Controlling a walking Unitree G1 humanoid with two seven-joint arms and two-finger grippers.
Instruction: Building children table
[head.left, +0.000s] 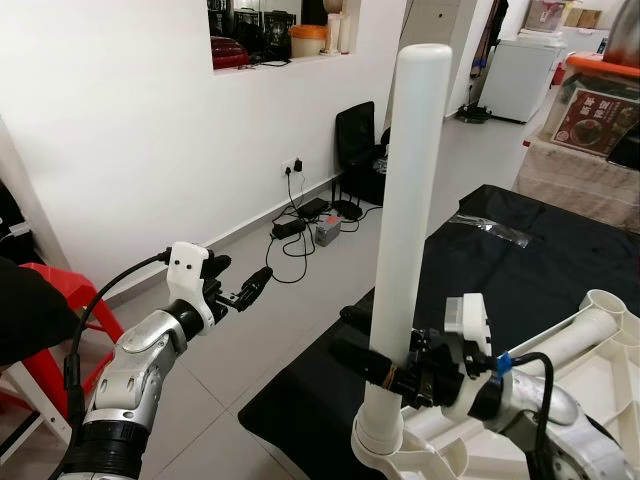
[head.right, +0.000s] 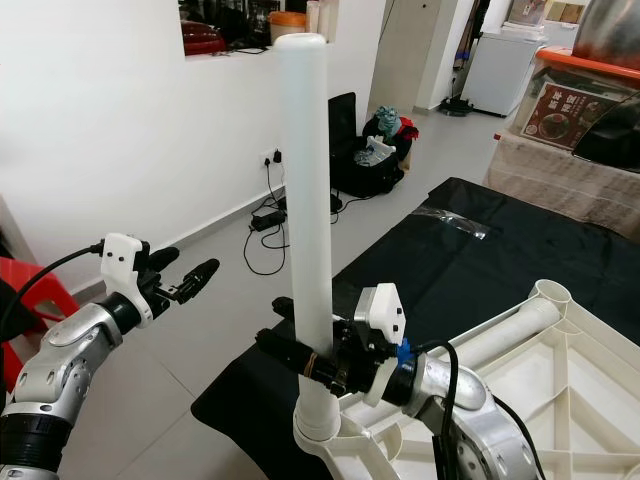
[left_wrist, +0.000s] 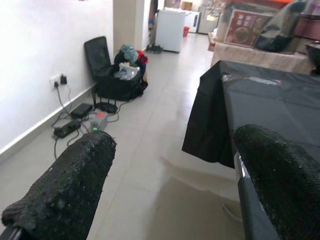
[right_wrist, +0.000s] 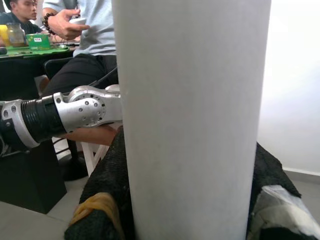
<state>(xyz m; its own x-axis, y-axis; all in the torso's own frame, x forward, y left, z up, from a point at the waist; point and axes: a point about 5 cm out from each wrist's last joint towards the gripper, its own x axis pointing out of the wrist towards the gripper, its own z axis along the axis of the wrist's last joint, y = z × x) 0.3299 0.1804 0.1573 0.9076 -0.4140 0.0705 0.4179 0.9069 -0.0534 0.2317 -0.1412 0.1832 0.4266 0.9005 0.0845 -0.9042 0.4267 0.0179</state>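
right tool (head.left: 385, 372) clamped low on white leg (head.left: 405, 200) | leg upright, foot in corner socket (head.left: 375, 440) of upturned table just below tool | keep plumb, press straight down | left tool (head.left: 240, 290) open, idle

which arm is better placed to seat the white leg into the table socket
Right. The right hand is shut on the upright white leg just above the corner socket. The left hand is open over the floor, away from the table.

The tall white leg (head.left: 408, 200) stands in the way; left of the black surface (head.left: 520, 270) is open floor (head.left: 250, 330).
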